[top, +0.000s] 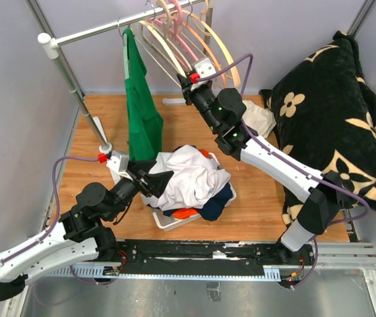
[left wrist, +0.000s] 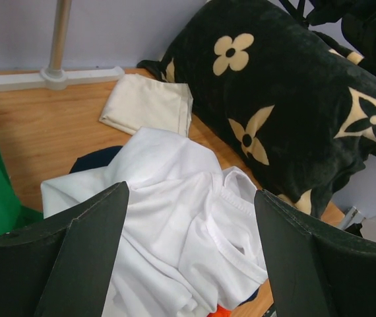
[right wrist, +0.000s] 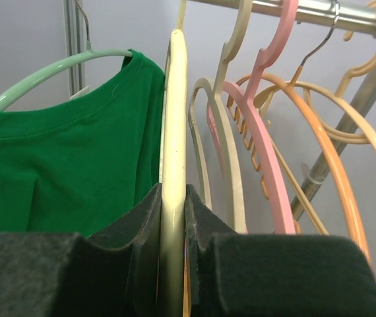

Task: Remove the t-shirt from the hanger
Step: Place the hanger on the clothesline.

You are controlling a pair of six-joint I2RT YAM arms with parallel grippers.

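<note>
My right claw (right wrist: 173, 211) covers the lower run of the cream plastic hanger (right wrist: 173, 132); its hook leaves the wrist view's top edge. The green fabric t-shirt (right wrist: 62, 165) is cut off at the left edge there. Under the crumpled white shirt (top: 191, 175), the navy garment (top: 218, 206) and orange garment (top: 185, 212) show only slivers; the white plastic basket (top: 165, 221) shows one corner.

Top cam looks down from high up on the near side of the clothes rail (top: 102, 28), which runs across the far end of its view. Left wrist cam is close over the white shirt pile (left wrist: 175, 218), also near side of the rail, facing the rail's foot (left wrist: 56, 76) and black flowered blanket (left wrist: 287, 99), all in the top view too. Right wrist cam is right under the rail looking up, cream hanger (right wrist: 173, 132) almost on the lens, sharing the green t-shirt (right wrist: 69, 172) with the top cam.
</note>
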